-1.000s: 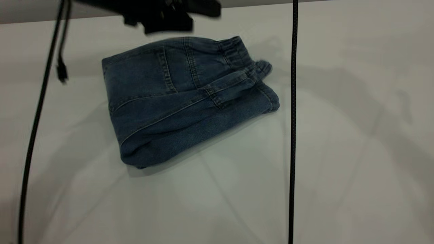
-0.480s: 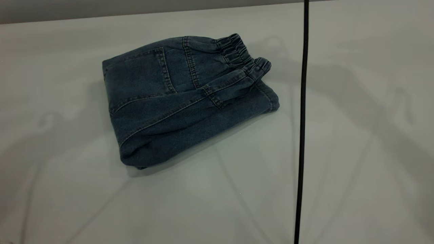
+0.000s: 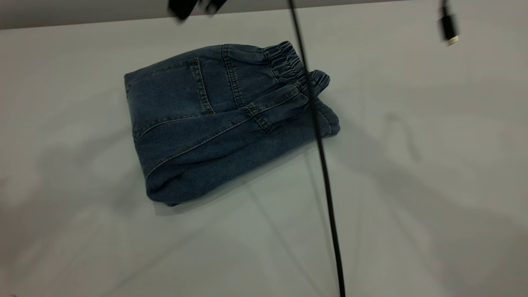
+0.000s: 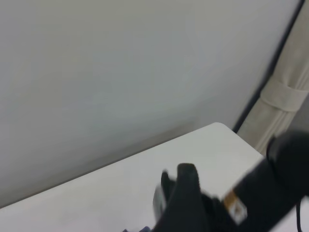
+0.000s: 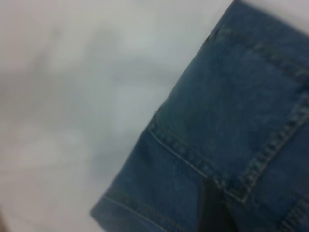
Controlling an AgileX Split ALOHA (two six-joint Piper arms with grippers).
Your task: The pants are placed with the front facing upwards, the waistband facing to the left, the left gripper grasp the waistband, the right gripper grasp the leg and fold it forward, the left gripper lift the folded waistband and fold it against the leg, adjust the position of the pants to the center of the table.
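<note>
— Pants (image 3: pixel 214 123) sit folded into a compact bundle on the table (image 3: pixel 412 206), toward its far left part in the exterior view. Where is the waistband?

— The waistband (image 3: pixel 288 62) lies at the bundle's far right corner, doubled over itself, its gathered edge facing right. A patch pocket (image 3: pixel 165 93) shows on the top layer, and a rounded fold forms the near edge.

— And the grippers?

— Nothing grips the cloth. A dark blurred part of an arm (image 3: pixel 194 6) pokes in at the top edge of the exterior view, above the pants; its jaws cannot be made out. The left wrist view shows a dark gripper (image 4: pixel 181 203) over the table's corner, but whether it is spread or closed cannot be told. The right wrist view shows denim, table and a dark, blurred gripper finger at the bottom edge.

— Anything else?

— A black cable (image 3: pixel 321 165) hangs across the bundle's right end, and a loose plug (image 3: pixel 447 27) dangles at the upper right.
</note>
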